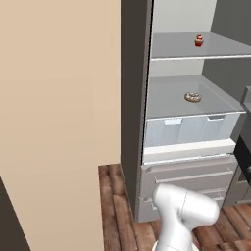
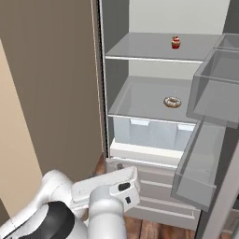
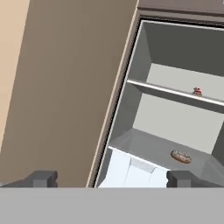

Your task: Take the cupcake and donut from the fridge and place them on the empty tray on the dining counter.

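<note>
A: How is the gripper (image 3: 111,178)?
B: Its two dark fingertips (image 3: 42,178) stand wide apart with nothing between them, well short of the fridge (image 2: 105,107), whose inside is open to view

A: And the donut (image 2: 172,101)?
B: It lies flat on the lower pale shelf (image 2: 140,100), right of the middle, just above the clear drawers (image 2: 149,133)

A: The cupcake (image 2: 175,42)?
B: Upright on the upper shelf (image 2: 140,46), nearly straight above the donut, towards the back wall
</note>
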Robot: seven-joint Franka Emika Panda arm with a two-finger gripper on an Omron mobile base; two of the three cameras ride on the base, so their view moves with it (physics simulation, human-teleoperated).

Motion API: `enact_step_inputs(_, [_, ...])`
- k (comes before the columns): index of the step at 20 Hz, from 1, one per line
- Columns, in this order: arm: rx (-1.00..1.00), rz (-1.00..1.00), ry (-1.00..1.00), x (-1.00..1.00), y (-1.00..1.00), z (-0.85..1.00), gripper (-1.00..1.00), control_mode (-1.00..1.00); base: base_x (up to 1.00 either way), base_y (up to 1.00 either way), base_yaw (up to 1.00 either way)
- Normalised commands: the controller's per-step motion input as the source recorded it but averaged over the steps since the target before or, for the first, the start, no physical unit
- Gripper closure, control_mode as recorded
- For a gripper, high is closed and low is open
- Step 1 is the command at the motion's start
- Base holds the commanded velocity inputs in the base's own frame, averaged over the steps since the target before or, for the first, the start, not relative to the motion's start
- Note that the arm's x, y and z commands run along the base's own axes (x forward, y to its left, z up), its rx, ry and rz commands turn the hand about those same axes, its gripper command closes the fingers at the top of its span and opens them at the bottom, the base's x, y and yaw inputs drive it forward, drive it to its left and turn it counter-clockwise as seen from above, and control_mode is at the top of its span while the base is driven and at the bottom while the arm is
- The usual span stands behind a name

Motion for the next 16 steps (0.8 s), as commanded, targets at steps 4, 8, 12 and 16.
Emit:
enact_step_inputs(4, [-0.06, -0.19, 0.00, 0.69, 0.06, 0.00, -1.00, -1.00, 0.00, 0.00, 0.00])
enact_step_inputs(8, [-0.15, -0.31, 0.12, 0.83, 0.00, 0.00, -1.00, -1.00, 0.00, 0.00, 0.00])
enact_step_inputs(12, [-0.23, -0.32, 0.21, 0.59, -0.35, 0.00, -1.00, -1.00, 0.00, 0.00, 0.00])
enact_step_inputs(16, [-0.15, -0.10, 0.22, 0.11, -0.98, 0.00, -1.00, -1.00, 0.00, 0.00, 0.00])
